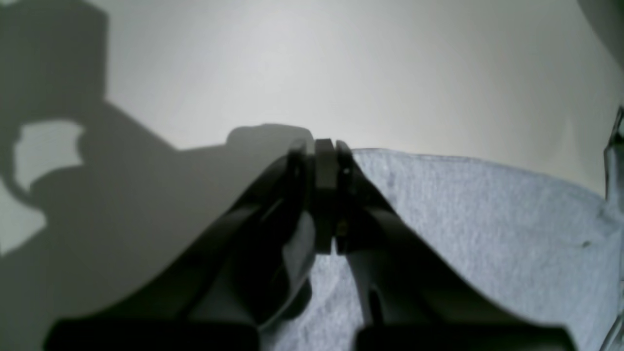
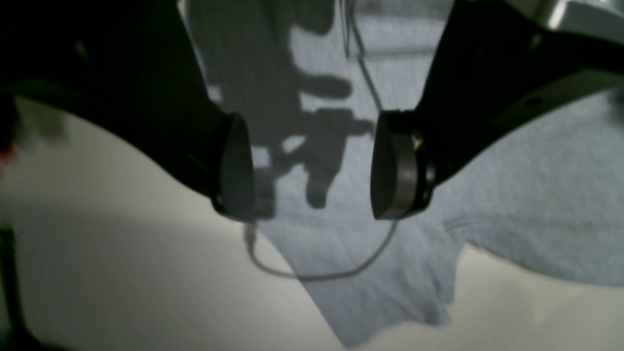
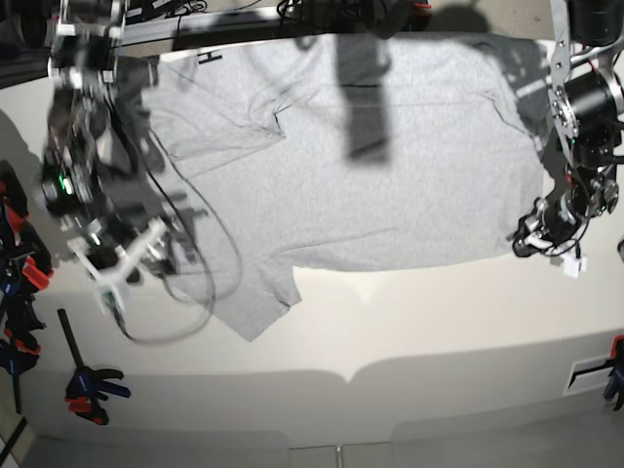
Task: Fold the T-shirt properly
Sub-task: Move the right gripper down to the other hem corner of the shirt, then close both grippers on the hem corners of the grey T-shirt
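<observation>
The light heather-grey T-shirt (image 3: 390, 185) lies spread flat on the white table (image 3: 409, 322), plain side up. A black letter (image 3: 208, 58) shows at its far left edge. My left gripper (image 3: 531, 239) is at the shirt's near right hem corner. In the left wrist view its jaws (image 1: 325, 146) are shut together on the edge of the grey fabric (image 1: 487, 219). My right gripper (image 3: 132, 258) hangs over the near left sleeve (image 3: 249, 302). In the right wrist view it (image 2: 312, 165) is wide open and empty above the sleeve (image 2: 390, 297).
A thin black cable (image 2: 317, 275) loops over the sleeve and table under my right gripper, also in the base view (image 3: 185, 302). Clamps (image 3: 88, 385) lie at the table's left edge. The front table edge (image 3: 341, 375) runs below the shirt.
</observation>
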Tool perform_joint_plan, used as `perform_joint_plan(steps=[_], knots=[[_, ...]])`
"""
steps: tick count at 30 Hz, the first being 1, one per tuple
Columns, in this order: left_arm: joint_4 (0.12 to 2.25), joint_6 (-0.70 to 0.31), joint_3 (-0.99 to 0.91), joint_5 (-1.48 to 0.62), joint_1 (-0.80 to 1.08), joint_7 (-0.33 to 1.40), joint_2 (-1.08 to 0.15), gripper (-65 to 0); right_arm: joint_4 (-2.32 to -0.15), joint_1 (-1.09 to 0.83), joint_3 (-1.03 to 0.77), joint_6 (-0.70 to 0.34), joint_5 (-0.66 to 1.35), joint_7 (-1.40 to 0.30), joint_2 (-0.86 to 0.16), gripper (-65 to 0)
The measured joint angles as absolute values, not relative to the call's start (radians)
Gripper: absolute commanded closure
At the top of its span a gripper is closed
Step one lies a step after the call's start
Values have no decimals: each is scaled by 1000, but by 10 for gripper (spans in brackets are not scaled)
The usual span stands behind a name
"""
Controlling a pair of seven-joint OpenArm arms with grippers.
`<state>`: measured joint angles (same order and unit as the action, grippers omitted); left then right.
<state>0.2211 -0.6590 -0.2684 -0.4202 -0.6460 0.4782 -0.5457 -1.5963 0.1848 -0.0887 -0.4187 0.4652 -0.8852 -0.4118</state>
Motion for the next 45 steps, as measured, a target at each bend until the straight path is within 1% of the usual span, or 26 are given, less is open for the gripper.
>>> perform_joint_plan(steps=[3, 7, 13, 17, 18, 19, 24, 25, 26, 28, 31, 34, 37, 45], knots=[[221, -659, -268, -420, -646, 480, -548, 0, -1442, 323, 27, -420, 467, -882, -411, -360], [221, -659, -268, -420, -646, 479, -546, 0, -1229, 478, 148, -422, 402, -869, -397, -360], [221, -659, -268, -422, -646, 479, -546, 0, -830, 649, 183, -421, 291, -694, -323, -360], [221, -659, -268, -420, -646, 479, -547, 0, -513, 715, 180, -419, 163, -570, -285, -360], [221, -659, -268, -420, -646, 479, -547, 0, -458, 718, 179, -419, 129, -502, -279, -360], [221, -659, -268, -420, -646, 478, -546, 0, -417, 729, 178, -419, 122, -477, -276, -360], [221, -659, -268, -422, -646, 472, -546, 0, -378, 738, 175, -432, 101, -457, -274, -359], [221, -659, -268, -422, -646, 472, -546, 0, -378, 741, 175, -447, 101, -466, -274, -349], [221, -659, -268, -422, -646, 472, -546, 0, -378, 743, 175, -457, 101, -482, -274, -326], [221, -659, -268, -423, -646, 472, -546, 0, -380, 744, 175, -476, 101, -490, -274, -226], [221, -659, -268, -455, -645, 472, -546, 0, -379, 745, 175, -481, 107, -494, -276, -5], [219, -658, -268, -491, -643, 476, -546, 0, -379, 747, 175, -480, 105, -494, -271, 0], [219, -656, -268, -495, -643, 476, -546, 0, -375, 756, 175, -456, 104, -498, -271, 0], [221, -655, -268, -490, -669, 480, -546, 0, -360, 830, 178, -449, 81, -562, -264, 0]])
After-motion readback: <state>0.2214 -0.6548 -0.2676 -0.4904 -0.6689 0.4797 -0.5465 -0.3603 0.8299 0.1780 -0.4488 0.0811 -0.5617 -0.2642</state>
